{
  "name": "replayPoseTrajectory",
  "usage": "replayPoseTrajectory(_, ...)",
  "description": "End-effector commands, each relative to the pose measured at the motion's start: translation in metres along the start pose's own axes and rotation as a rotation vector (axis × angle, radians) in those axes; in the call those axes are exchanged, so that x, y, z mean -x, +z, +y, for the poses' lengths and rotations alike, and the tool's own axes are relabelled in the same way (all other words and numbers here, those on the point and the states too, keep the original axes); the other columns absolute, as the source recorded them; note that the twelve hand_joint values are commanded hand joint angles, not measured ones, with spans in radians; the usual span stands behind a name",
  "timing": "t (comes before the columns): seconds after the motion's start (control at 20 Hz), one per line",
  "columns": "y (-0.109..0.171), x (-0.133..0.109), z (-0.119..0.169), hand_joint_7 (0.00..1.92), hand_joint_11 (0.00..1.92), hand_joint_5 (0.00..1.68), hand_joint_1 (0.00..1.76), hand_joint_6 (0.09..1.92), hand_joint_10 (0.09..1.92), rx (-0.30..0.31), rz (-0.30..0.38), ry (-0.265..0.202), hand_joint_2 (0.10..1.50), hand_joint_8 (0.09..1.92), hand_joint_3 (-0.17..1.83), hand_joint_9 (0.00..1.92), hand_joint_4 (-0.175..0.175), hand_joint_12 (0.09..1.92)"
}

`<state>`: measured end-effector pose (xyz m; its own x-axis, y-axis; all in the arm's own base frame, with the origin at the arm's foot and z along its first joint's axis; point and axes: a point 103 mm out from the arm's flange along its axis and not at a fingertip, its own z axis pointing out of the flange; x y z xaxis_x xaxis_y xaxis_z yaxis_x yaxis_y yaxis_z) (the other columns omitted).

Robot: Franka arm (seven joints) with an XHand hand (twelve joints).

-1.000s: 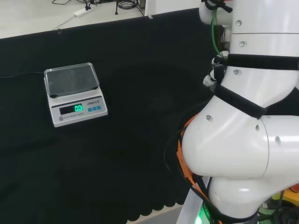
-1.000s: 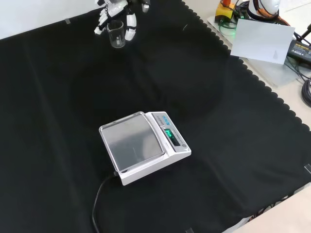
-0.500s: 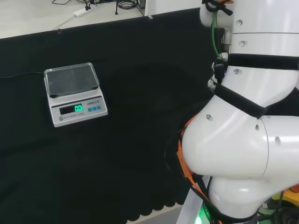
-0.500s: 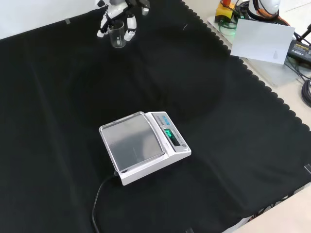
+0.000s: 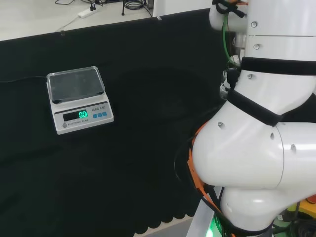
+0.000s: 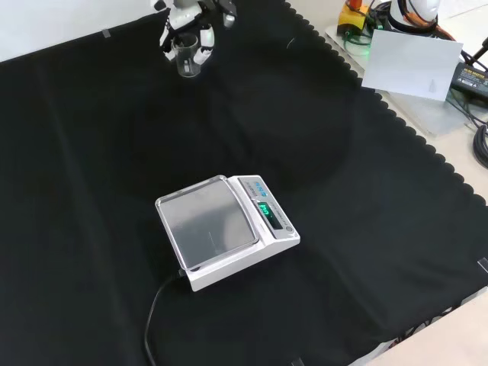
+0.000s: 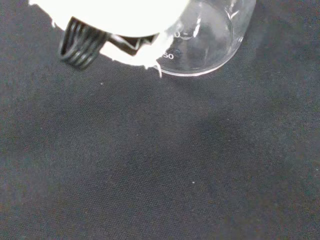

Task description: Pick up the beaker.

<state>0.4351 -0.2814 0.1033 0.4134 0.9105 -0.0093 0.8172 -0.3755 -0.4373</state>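
A clear glass beaker [image 6: 187, 62] stands on the black cloth at the top of the front view. The hand [image 6: 185, 17] comes down over it from the view's top edge, white fingers [image 6: 206, 50] curled close against both sides of the glass. Seen from the wrist, the beaker [image 7: 205, 40] is large and close, with printed marks on its wall. There, a blurred white part of the hand touches the beaker, and a black ribbed fingertip [image 7: 79, 46] sits beside it. The beaker's base looks level with the cloth.
A white digital scale [image 6: 221, 229] with a lit green display sits mid-cloth, its cable running to the front edge; it is at left in the head view [image 5: 79, 96]. The arm's white links [image 5: 261, 123] stand at the head view's right. Boxes and cables lie off the cloth at the front view's right.
In the front view the fingers have drawn inward around the beaker, the finger on the view's left most of all. The beaker has shifted slightly to the right and toward the front, and the scale has stayed in place.
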Motion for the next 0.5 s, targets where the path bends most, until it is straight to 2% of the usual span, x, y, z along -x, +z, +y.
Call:
replayPoseTrajectory(0.05,0.003,-0.012,0.002,0.83,0.70,0.63,1.16,1.04,0.61,0.033,-0.034,0.003,0.55,0.75,0.75,0.98,0.012,1.28)
replayPoseTrajectory(0.45,0.002,-0.020,0.000,0.87,0.74,0.70,1.17,1.07,0.59,0.036,-0.052,0.018,0.57,0.78,0.75,1.02,0.006,1.26)
replayPoseTrajectory(0.5,-0.003,-0.001,-0.002,0.87,0.74,0.70,1.17,1.07,0.59,0.039,-0.028,0.013,0.57,0.78,0.76,1.02,0.006,1.26)
